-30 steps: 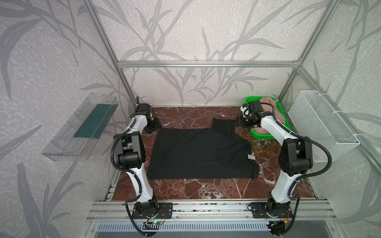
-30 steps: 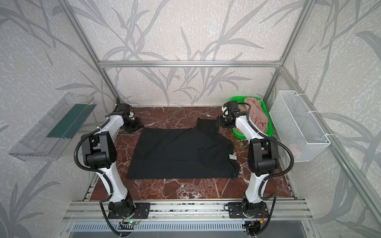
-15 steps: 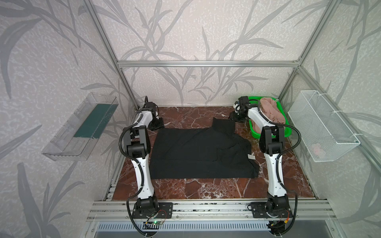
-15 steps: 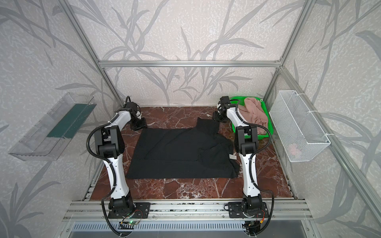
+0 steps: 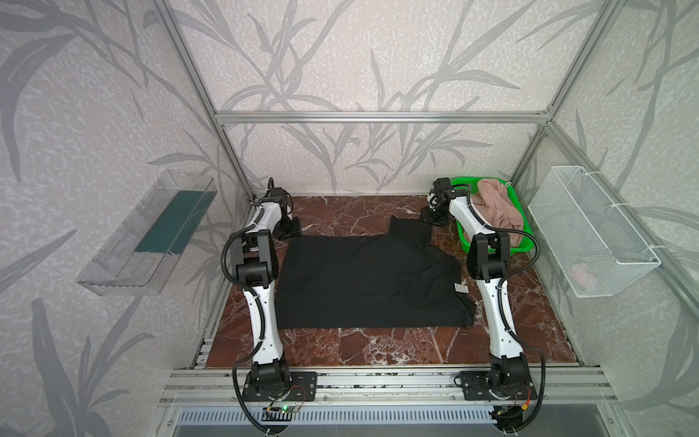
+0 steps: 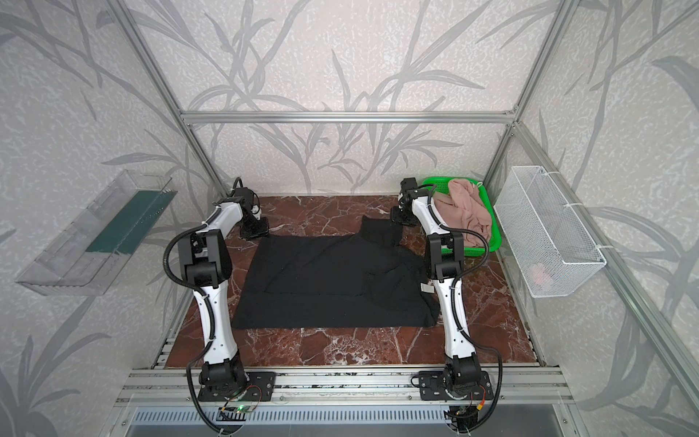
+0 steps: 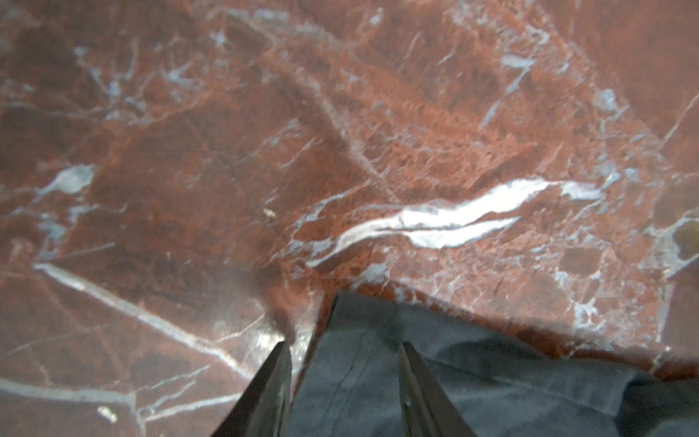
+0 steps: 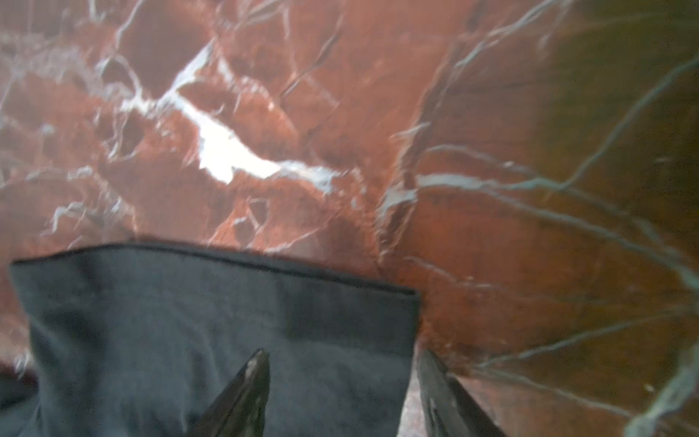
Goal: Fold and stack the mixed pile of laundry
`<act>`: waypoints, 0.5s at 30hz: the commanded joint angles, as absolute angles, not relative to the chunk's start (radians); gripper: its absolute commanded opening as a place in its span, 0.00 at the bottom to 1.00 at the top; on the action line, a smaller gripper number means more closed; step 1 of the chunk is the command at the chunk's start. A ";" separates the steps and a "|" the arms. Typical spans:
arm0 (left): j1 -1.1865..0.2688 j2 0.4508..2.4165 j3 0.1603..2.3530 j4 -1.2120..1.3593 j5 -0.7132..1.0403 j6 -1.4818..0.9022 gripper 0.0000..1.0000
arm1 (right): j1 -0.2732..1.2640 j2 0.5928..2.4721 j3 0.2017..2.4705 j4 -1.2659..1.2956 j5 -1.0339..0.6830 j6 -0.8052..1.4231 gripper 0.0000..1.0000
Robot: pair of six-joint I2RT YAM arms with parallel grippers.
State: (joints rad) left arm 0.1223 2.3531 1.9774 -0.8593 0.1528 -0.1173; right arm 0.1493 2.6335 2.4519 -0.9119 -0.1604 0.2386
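1. The left gripper (image 7: 342, 344) has its jaws apart, holding nothing. In the left wrist view a corner of the black T-shirt (image 7: 454, 389) lies flat between the fingers: one fingertip (image 7: 280, 363) is over bare marble, the other over the cloth.
2. In both top views that gripper (image 5: 289, 229) (image 6: 257, 229) sits low at the shirt's far left corner, close to the back wall.
3. The right gripper (image 8: 342, 352) is also spread and empty. One fingertip (image 8: 253, 374) is above the cloth and the other is just past the hemmed edge of the T-shirt (image 8: 189, 310), over the table.
4. From above, the right gripper (image 5: 431, 217) (image 6: 401, 217) is at the far end of the flap of shirt that sticks out toward the back wall.
5. The rest of the T-shirt (image 5: 363, 280) (image 6: 333, 283) lies spread over the middle of the marble table (image 5: 378, 344), between the two arms. Its right side is rumpled, and a white neck label (image 5: 461, 289) shows there.
6. Just beside the right gripper is the green basket (image 5: 463, 181), with the dusty-pink shorts (image 5: 499, 206) heaped in it, apart from the shirt.
7. On the right wall hangs a white wire basket (image 5: 590, 234). Something small and pinkish lies inside, too faint to make out.
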 commanded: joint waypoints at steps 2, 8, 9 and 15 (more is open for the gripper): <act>0.106 2.382 2.009 -0.904 0.123 -0.089 0.45 | 0.152 2.674 2.503 -0.990 -0.072 0.261 0.63; 0.105 2.405 2.034 -0.935 0.077 -0.107 0.36 | 0.155 2.712 2.535 -0.974 -0.148 0.252 0.60; 0.105 2.405 2.031 -0.939 0.072 -0.110 0.35 | 0.159 2.721 2.549 -0.978 -0.165 0.244 0.59; 0.105 2.401 2.014 -0.929 0.058 -0.121 0.22 | 0.180 2.755 2.582 -0.977 -0.182 0.210 0.50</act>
